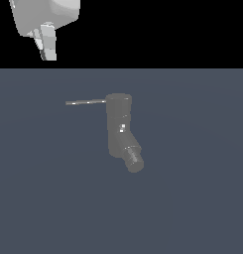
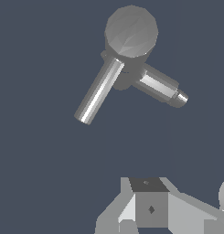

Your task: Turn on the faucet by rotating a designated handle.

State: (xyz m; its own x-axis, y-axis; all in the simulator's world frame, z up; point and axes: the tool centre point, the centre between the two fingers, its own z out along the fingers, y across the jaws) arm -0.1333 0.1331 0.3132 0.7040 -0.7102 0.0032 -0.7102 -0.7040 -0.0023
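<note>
One faucet (image 1: pixel 119 130), one handle (image 1: pixel 86 102), no writing.
Gripper (image 1: pixel 46 47) well apart above; finger spread unclear.

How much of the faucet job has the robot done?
Nothing looks done yet. The gripper hangs high above, apart from the faucet, holding nothing. The handle sticks out toward the exterior view's left, untouched. Left: come down, reach the handle, and rotate it.
</note>
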